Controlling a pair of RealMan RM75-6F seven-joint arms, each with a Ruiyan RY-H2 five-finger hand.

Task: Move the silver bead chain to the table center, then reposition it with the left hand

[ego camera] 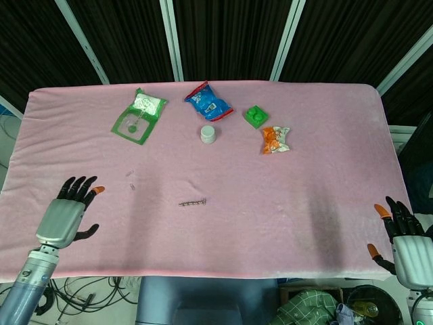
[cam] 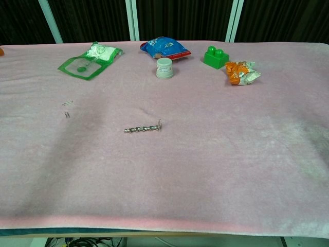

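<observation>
Your left hand hovers empty, fingers spread, over the table's near-left edge; your right hand is likewise splayed past the near-right corner. The silver bead chain lies straight mid-table, paper clips to its left, nothing between.

Shiny metal bead chain on matt, fuzzy pink cloth table cover; glossy plastic snack wrappers.

Lab: pink-clothed test table, dark curtains
</observation>
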